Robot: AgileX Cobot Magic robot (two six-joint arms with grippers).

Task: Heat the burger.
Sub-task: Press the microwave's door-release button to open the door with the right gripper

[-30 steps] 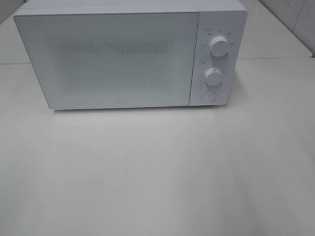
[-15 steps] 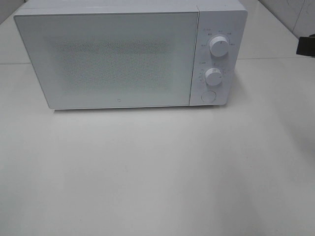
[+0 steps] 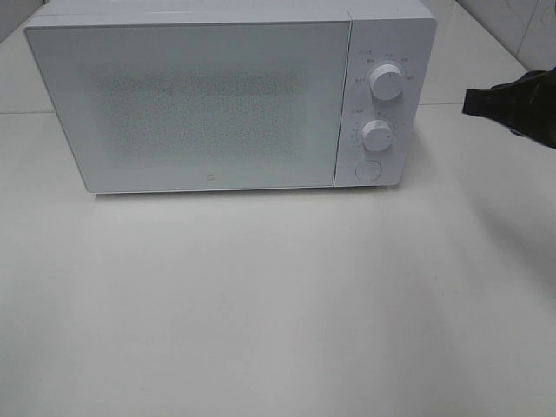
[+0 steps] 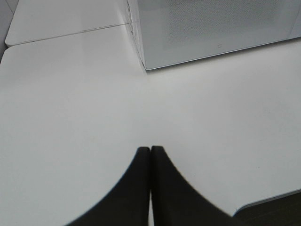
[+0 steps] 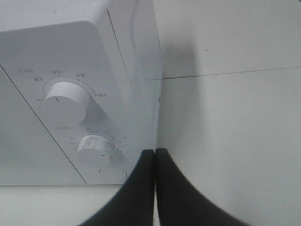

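Boxy white microwave [image 3: 230,95], speckled door [image 3: 187,109]; left pincer [image 4: 150,149], right pincer [image 5: 155,150] closed tight, empty

Light: bright, even, diffuse.
Shadow: soft grey on tabletop [image 5: 235,117] beside microwave [image 5: 70,52].
Blur: right end effector [image 5: 155,151] edges soft.

Your left gripper [image 4: 150,149] shows you two matte black fingers [image 4: 134,193], each flaring from a broad base and sweeping in a smooth concave curve up to a narrow, blunt tip. Your right gripper [image 5: 154,150] looks the same through its own wrist camera: black, smooth-sided, with the same curved taper. From the high camera you see it only as a dark, slightly blurred wedge with a squared-off tip.
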